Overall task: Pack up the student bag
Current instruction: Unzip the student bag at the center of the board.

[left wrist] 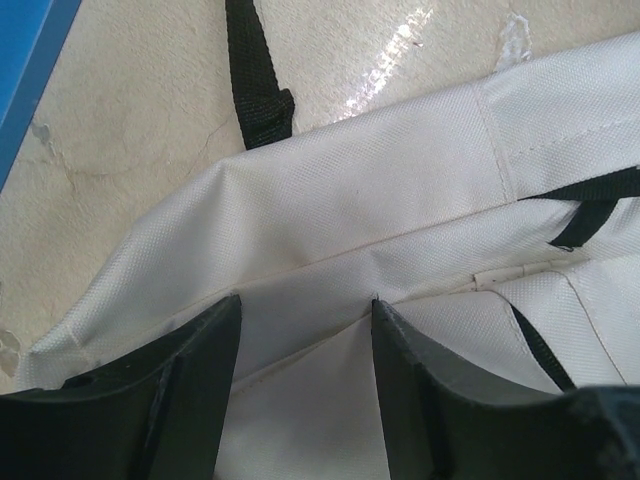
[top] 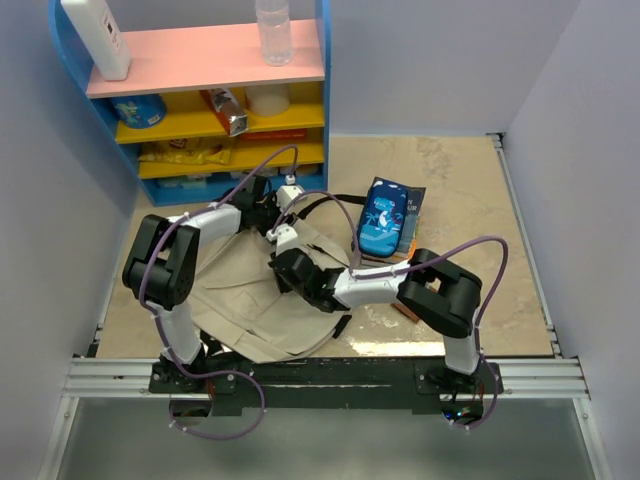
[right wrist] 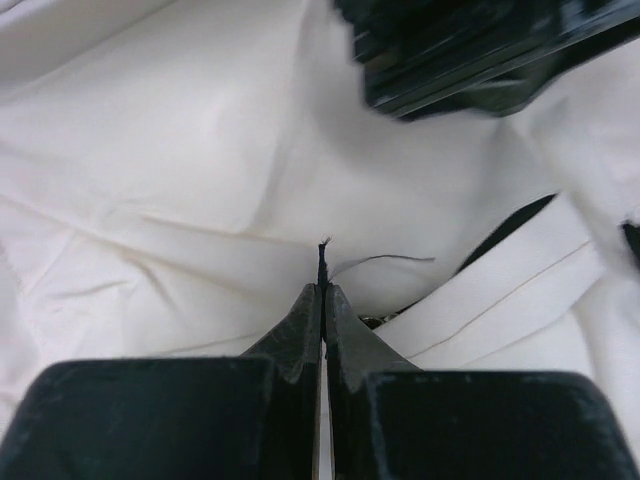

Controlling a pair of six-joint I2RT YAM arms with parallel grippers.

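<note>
The student bag (top: 245, 295), a beige canvas backpack with black straps, lies flat on the table in front of both arms. My left gripper (top: 275, 215) is at its far upper edge. In the left wrist view the gripper (left wrist: 305, 300) has its fingers apart, resting on the bag's fabric (left wrist: 400, 190), with a flat fold between them. My right gripper (top: 283, 262) is just in front of it. In the right wrist view it (right wrist: 322, 288) is shut on a thin black zipper pull (right wrist: 322, 258) that sticks up from the bag (right wrist: 160, 160).
A blue pencil case (top: 383, 218) lies on a dark book (top: 412, 212) to the right of the bag. A blue, pink and yellow shelf (top: 200, 75) with bottles and snacks stands at the back left. A black strap (left wrist: 255, 70) trails on the table.
</note>
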